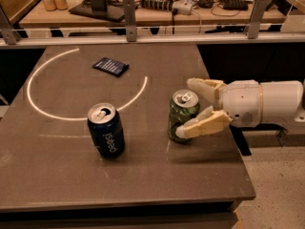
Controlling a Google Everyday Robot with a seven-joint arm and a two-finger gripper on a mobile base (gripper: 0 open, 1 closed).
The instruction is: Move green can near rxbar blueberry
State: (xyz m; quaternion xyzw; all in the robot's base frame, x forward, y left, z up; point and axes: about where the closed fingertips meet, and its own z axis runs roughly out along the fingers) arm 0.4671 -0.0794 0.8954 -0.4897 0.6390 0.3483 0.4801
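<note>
Closing squarely on the green can (182,120) is the step in hand, as I judge it, and it wants a level, centred pinch: both fingers should meet the body at about mid-height, so the can does not tip or skid on the worktop (71,185) as the squeeze comes on. The claw (185,108) is spread, with the can standing upright between its two fingers. The far finger lies behind the can's silver top, and the near one sits against its front side, seemingly touching. The fingers are about level, though a low push in front could rock the can. Once held, the can should be lifted only slightly and carried up and to the left toward the rxbar blueberry (110,66), which lies flat near the far edge, well apart from it. The path should pass behind the Pepsi can (106,137), which stands near the front. The arm (262,104) reaches in from the right edge, its forearm roughly level above the worktop.
</note>
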